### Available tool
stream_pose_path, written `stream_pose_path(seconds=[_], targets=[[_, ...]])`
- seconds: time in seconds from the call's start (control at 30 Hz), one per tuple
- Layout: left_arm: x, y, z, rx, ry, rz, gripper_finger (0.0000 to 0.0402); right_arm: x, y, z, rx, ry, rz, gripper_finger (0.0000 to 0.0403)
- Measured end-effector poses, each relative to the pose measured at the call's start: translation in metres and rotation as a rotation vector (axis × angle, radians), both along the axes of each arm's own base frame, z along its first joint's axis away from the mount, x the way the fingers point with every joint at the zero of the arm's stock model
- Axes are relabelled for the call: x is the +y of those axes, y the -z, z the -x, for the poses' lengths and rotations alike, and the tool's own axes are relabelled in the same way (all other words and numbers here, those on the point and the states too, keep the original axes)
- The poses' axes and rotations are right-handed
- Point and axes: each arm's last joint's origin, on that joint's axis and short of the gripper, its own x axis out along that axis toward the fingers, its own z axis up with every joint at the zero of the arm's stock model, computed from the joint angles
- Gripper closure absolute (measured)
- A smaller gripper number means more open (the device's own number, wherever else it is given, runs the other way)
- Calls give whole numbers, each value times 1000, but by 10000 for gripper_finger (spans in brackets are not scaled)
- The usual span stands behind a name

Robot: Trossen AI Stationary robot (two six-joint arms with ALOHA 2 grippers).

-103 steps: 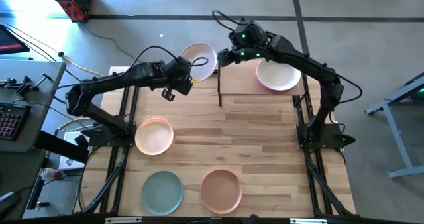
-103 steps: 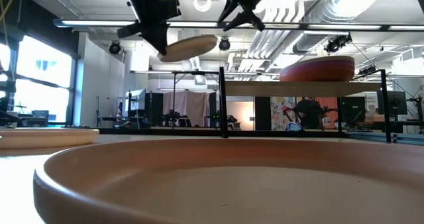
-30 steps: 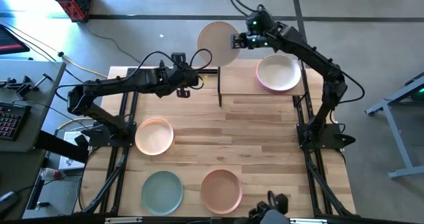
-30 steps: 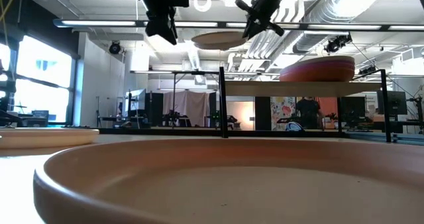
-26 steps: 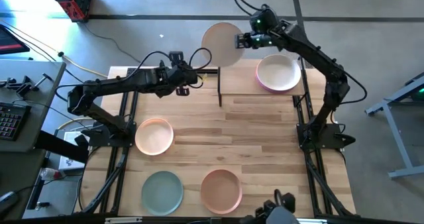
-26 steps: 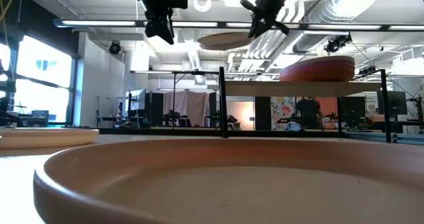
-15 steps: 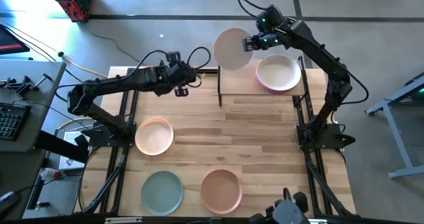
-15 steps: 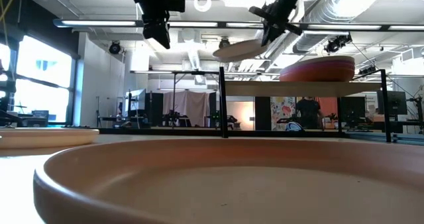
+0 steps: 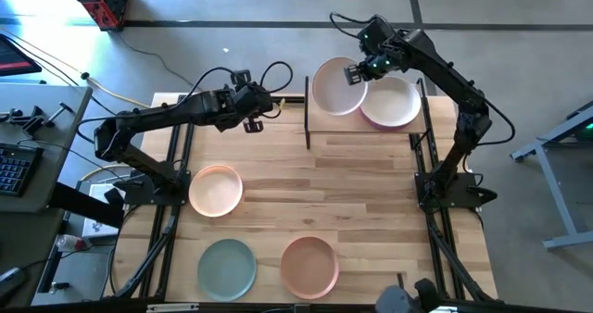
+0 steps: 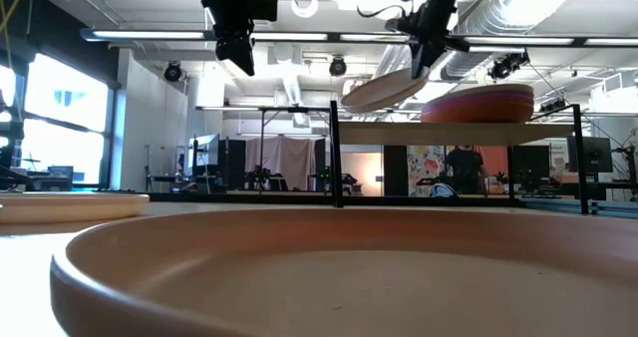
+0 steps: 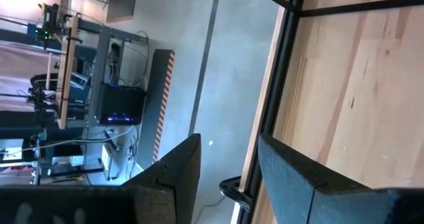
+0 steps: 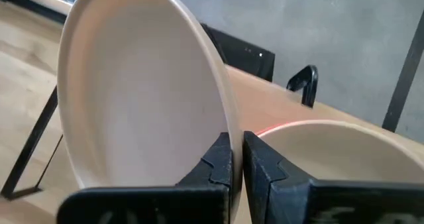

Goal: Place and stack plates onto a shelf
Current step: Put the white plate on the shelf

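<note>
From above, the right hand (image 9: 353,73) pinched a cream plate's (image 9: 335,88) rim over the shelf (image 9: 320,120), beside the stack (image 9: 393,103). Low down, that plate (image 10: 384,91) hung tilted. The left hand (image 11: 228,168) gaped empty above the bench (image 11: 371,91).

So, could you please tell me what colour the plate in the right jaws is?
The held plate is off-white or cream; the right wrist view shows it best.

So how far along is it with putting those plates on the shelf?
Partly done. A stack of plates already sits on the shelf. The right tool grips an off-white plate by its rim, tilted above the shelf's free half. Left on the table: a peach plate, a green plate and a salmon plate. The left tool hangs open, holding nothing.
</note>
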Motion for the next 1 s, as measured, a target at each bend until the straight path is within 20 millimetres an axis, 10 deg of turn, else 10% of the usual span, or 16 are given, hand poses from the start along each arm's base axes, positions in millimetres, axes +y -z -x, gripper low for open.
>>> stream_pose_path(seconds=[1.0], targets=[[0,0,0,0,1,0,259,9,26,-31,96,-5,-66,402]])
